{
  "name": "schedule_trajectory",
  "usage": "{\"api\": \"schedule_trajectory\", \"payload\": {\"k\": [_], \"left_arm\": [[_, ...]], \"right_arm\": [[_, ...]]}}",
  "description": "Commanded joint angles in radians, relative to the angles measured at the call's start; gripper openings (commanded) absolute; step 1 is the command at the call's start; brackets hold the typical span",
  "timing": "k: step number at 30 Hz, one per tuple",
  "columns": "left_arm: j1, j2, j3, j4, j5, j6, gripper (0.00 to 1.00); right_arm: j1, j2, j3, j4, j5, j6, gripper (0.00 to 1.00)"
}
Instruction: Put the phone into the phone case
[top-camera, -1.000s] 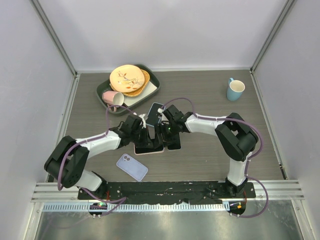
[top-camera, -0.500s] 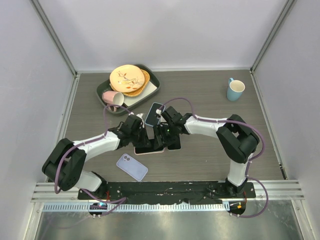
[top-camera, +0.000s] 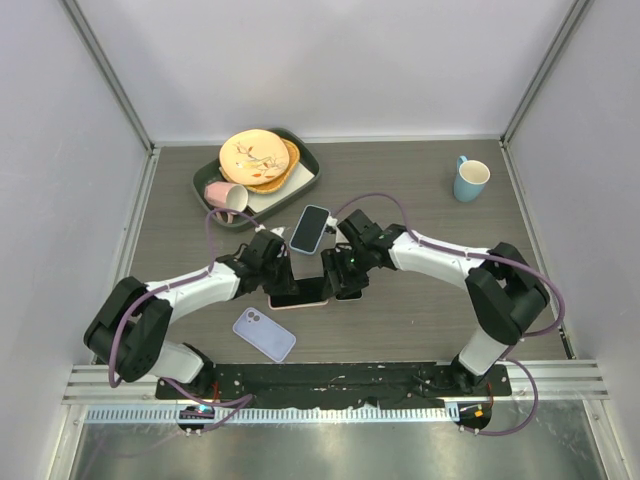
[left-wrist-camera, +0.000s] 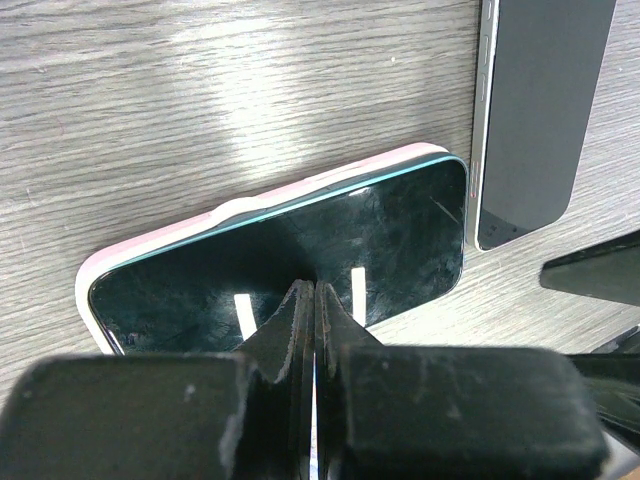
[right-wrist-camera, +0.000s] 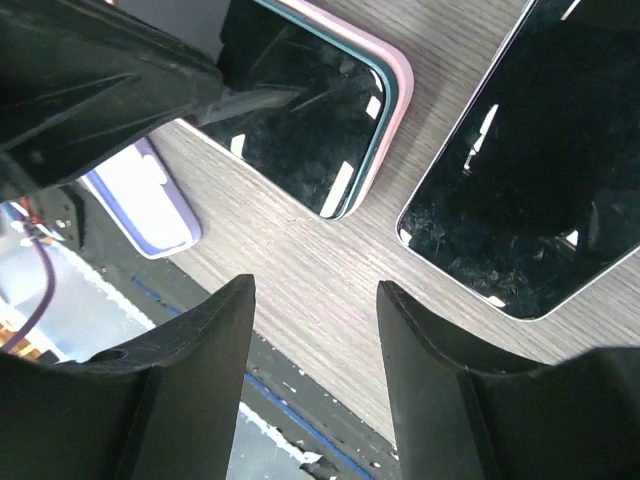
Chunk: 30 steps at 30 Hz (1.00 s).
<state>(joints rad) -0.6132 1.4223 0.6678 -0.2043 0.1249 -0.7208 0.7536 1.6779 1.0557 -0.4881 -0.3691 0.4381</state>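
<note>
Phone (left-wrist-camera: 300, 250) lies in the pink case (left-wrist-camera: 150, 238), far edge seemingly unseated. My left claw (left-wrist-camera: 315, 300), shut and empty, bears down on it; right claw (right-wrist-camera: 315, 300) hangs open, empty, beside the case. Next: press that edge home.

Top external: the table (top-camera: 440, 190) is viewed from above and behind the arm bases, and the whole workspace is covered. Left wrist: pointed down, very near the cased phone (left-wrist-camera: 290, 240). Right wrist: pointed steeply down, near. The cased phone and the bare phone (right-wrist-camera: 540, 170) beside it are shared by both wrist views.
</note>
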Motion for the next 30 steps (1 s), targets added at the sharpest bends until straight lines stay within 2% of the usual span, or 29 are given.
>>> {"api": "schedule_trajectory", "payload": {"k": [1, 6, 7, 10, 19, 30], "left_arm": [[0.006, 0.053, -0.033, -0.13, -0.09, 0.054, 0.0], [0.006, 0.056, -0.028, -0.121, -0.079, 0.058, 0.0], [0.006, 0.056, -0.028, -0.119, -0.071, 0.06, 0.0], [0.006, 0.063, -0.028, -0.11, -0.057, 0.063, 0.0], [0.006, 0.044, -0.037, -0.096, -0.05, 0.05, 0.0], [0.006, 0.052, -0.031, -0.093, -0.045, 0.054, 0.0]], "right_arm": [[-0.025, -0.072, -0.013, 0.019, -0.088, 0.039, 0.57], [-0.048, -0.058, -0.078, 0.123, -0.181, 0.114, 0.53], [-0.056, -0.053, -0.097, 0.155, -0.2, 0.134, 0.48], [-0.068, -0.023, -0.144, 0.243, -0.26, 0.18, 0.45], [-0.08, 0.098, -0.114, 0.275, -0.223, 0.205, 0.46], [-0.14, 0.146, -0.117, 0.384, -0.195, 0.294, 0.42]]}}
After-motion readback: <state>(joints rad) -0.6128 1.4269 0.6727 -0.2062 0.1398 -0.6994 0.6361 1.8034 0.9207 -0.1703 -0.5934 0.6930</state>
